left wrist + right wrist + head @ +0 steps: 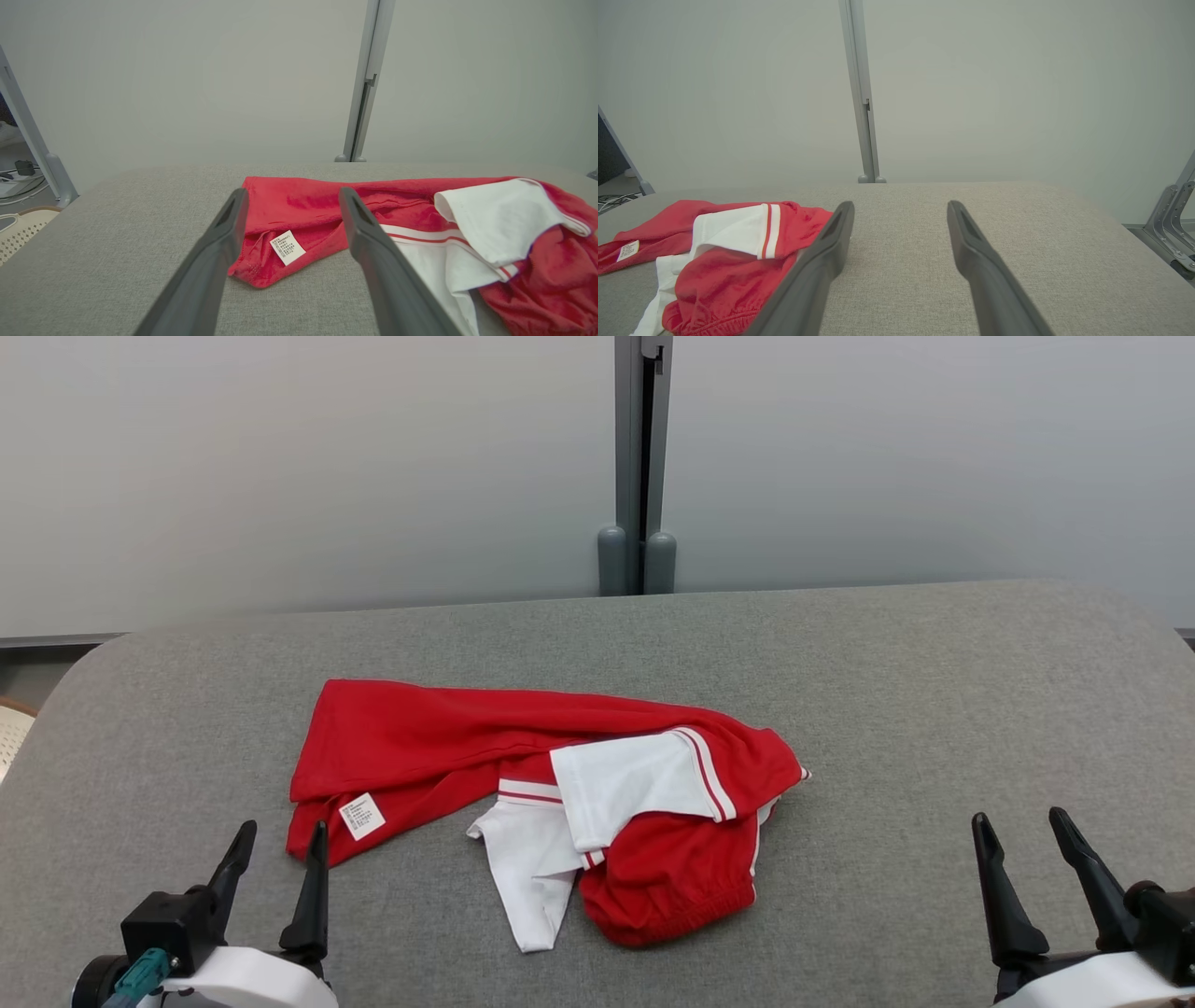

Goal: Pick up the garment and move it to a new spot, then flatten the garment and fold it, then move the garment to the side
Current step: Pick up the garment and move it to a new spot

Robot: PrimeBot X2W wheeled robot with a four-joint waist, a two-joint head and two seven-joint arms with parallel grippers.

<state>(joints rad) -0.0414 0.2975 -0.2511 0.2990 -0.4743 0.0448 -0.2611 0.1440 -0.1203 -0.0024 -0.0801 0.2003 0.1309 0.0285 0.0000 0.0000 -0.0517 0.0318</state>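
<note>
While both jaws stand wide, the crumpled red-and-white fabric garment lies just ahead of the left gripper, well apart from the right gripper; label print illegible.

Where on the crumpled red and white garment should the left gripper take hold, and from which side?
Probably the red corner of the garment by the white label, from the near side: it lies thin and free, directly ahead of the open left gripper.

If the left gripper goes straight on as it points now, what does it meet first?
Whether it meets the garment or passes over it can't be told; how high the left gripper hangs above the table is unclear.
</note>
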